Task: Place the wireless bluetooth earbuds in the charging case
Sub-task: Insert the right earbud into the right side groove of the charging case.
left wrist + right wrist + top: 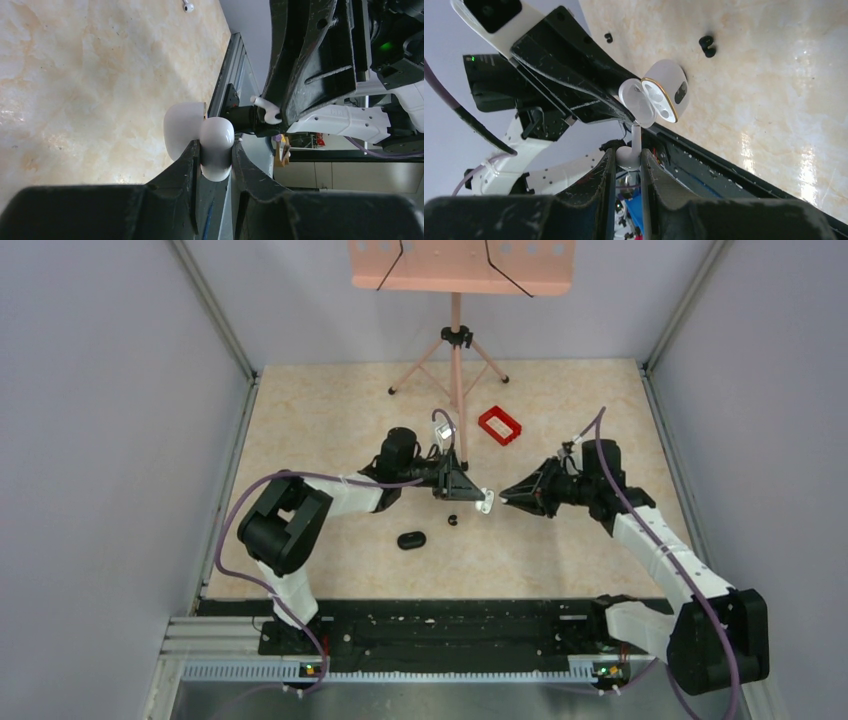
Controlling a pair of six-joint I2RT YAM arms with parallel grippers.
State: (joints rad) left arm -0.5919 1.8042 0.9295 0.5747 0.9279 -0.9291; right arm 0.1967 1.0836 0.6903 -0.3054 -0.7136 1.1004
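Two grippers: tips facing each other above the middle of the bench (pixel 330 420)
Left gripper (pixel 215 150): clamped on the lid of the white charging case (pixel 664 92)
White charging case: held off the bench, lid hinged open
Right gripper (pixel 627 159): pinched on the head of a white earbud (pixel 636 140), stem just beside the open lid
Black oval case (pixel 411 540): on the bench, toward the near edge
Black bud (pixel 453 520): loose, near the black oval case
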